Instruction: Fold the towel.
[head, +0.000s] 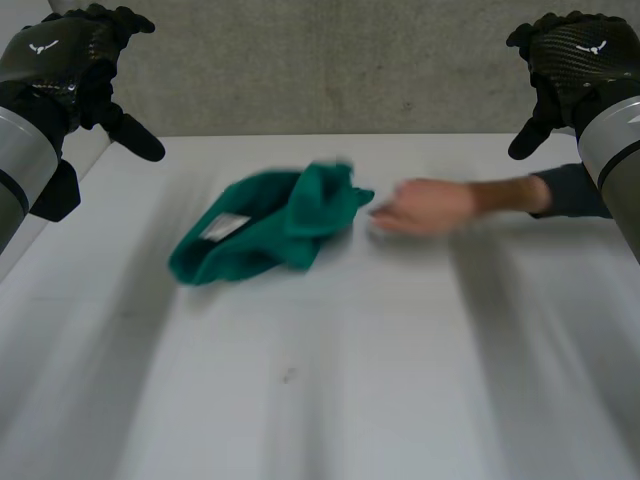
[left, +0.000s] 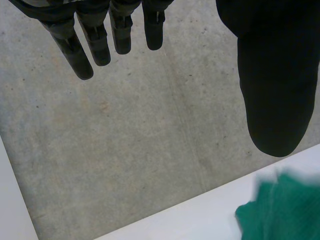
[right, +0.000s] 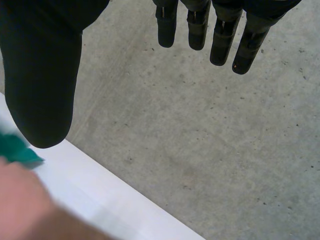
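A green towel (head: 268, 225) lies crumpled in a heap at the middle of the white table (head: 320, 380), a white label showing on its left part. My left hand (head: 62, 62) is raised at the far left, high above the table, fingers straight and holding nothing. My right hand (head: 572, 52) is raised at the far right, also open and empty. In the left wrist view the fingers (left: 95, 37) hang straight, with an edge of the towel (left: 280, 210) beyond the thumb. In the right wrist view a tip of the towel (right: 15, 147) shows beside the thumb (right: 42, 80).
A person's hand (head: 425, 205) and forearm reach in from the right over the table, fingers at the towel's right corner. The same hand (right: 30, 205) shows in the right wrist view. A grey concrete wall (head: 320, 70) stands behind the table's far edge.
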